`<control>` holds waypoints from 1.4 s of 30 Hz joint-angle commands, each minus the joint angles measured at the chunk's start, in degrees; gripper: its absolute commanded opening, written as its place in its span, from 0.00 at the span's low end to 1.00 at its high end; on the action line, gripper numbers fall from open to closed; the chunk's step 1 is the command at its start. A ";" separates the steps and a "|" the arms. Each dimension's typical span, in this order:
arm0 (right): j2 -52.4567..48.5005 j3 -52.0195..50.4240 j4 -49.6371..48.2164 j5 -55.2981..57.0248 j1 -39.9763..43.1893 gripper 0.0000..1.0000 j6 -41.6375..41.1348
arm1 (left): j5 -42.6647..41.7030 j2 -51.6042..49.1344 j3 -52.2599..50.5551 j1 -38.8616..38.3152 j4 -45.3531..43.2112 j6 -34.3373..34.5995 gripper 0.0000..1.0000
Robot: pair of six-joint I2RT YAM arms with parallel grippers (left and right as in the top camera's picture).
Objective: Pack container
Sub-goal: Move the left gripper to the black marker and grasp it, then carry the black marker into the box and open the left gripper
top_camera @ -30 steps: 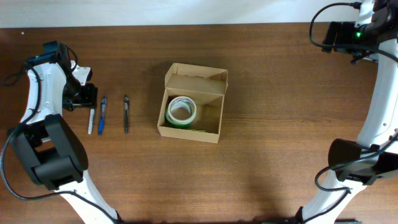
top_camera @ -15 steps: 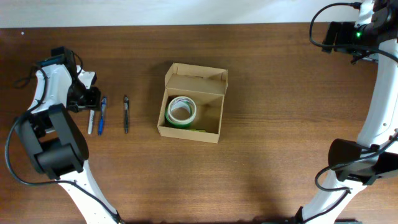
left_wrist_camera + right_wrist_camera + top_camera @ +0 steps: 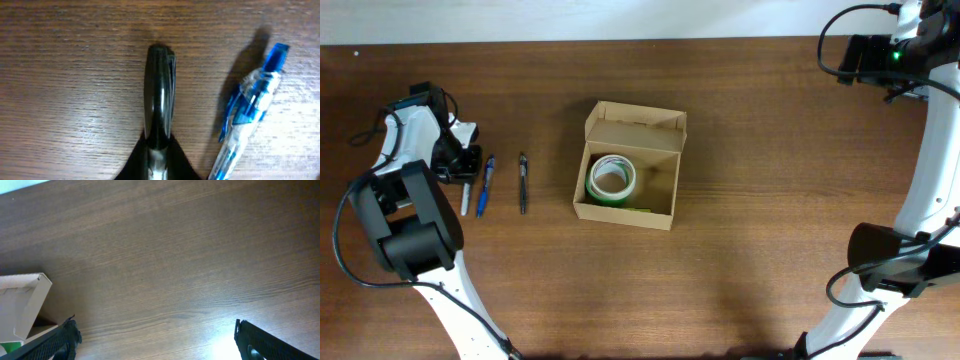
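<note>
The container [image 3: 629,167], a tan cardboard box with its flap lid open, stands mid-table with a green and white tape roll [image 3: 611,178] inside. At the far left my left gripper [image 3: 462,163] is down on the table, shut on the black end of a white pen [image 3: 467,195]. In the left wrist view the pen's black end [image 3: 159,95] sticks out from between the jaws of the left gripper [image 3: 159,152]. My right gripper [image 3: 155,340] hovers wide open and empty over bare wood at the far right rear [image 3: 865,58]. The container's lid [image 3: 25,305] shows at its back edge.
A blue pen [image 3: 484,185] lies right beside the held pen, also close in the left wrist view as a blue pen [image 3: 250,112]. A black pen [image 3: 522,183] lies between it and the box. Both arm bases stand near the front edge.
My left gripper has come down over the white pen's top end and shut on it. The right arm, the box and the other pens have not moved.
</note>
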State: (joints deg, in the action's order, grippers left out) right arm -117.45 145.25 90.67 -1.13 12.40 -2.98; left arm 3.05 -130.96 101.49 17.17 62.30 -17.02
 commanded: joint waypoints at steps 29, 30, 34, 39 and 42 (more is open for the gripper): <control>-0.31 -0.09 -0.02 -0.35 0.37 0.99 -0.35 | -15.02 -2.43 61.40 -33.40 34.38 -26.40 0.02; -0.31 -0.09 -0.02 -0.35 0.37 0.99 -0.33 | -15.06 -2.43 60.61 -35.26 34.38 -26.38 0.02; -0.31 -0.09 -0.02 -0.35 0.37 0.99 -0.33 | -13.03 -2.32 56.46 -40.92 34.36 -26.36 0.02; -0.31 -0.09 -0.02 -0.37 0.37 0.99 -0.35 | -11.28 1.86 43.85 -44.28 32.50 -26.36 0.02; -0.31 -0.09 -0.02 -0.37 0.37 0.99 -0.35 | -9.22 7.56 31.67 -44.35 27.19 -26.43 0.02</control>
State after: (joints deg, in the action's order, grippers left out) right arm -117.45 145.25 90.67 -1.13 12.40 -2.98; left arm -9.15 -130.85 141.62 -27.66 92.31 -42.26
